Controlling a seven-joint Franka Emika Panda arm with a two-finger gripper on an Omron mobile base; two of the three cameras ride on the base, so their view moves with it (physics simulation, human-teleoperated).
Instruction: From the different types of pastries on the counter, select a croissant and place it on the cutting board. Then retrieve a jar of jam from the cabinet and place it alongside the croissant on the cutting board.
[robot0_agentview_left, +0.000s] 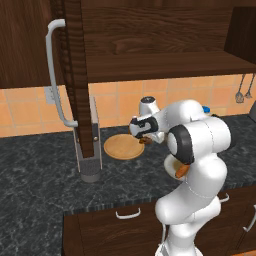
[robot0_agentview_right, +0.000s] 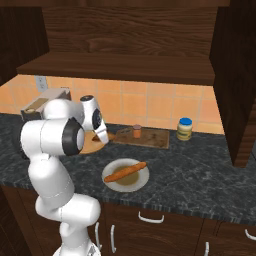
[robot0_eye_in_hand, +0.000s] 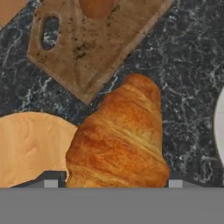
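Hand view: my gripper (robot0_eye_in_hand: 113, 186) clamps croissant (robot0_eye_in_hand: 118, 135) at frame centre, fingertips (robot0_eye_in_hand: 50, 181) cut off; cutting board (robot0_eye_in_hand: 87, 48) upper left.

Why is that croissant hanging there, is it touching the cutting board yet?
Apart. In the hand view the croissant sits between the gripper fingertips, with dark counter showing between its tip and the cutting board edge.

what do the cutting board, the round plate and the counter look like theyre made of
Cutting board: wood, it seems, matte brown with grain streaks and darker blotches. Round plate: probably also wood, lighter tan, smooth, with faint grain. Counter: looks like polished stone, dark grey-black with pale veining and speckles.
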